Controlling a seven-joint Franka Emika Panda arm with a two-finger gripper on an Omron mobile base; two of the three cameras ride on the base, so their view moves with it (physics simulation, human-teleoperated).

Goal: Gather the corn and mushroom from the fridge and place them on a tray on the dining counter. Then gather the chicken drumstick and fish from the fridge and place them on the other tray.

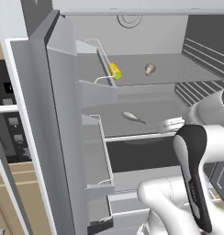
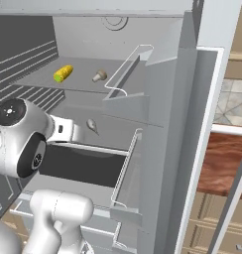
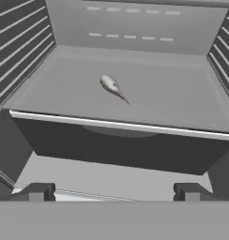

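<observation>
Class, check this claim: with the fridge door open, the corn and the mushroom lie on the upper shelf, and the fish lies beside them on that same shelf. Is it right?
Not quite. The corn and mushroom do lie on the upper shelf, but the fish lies alone on the shelf below, as the left base view shows. The rest stands.
</observation>
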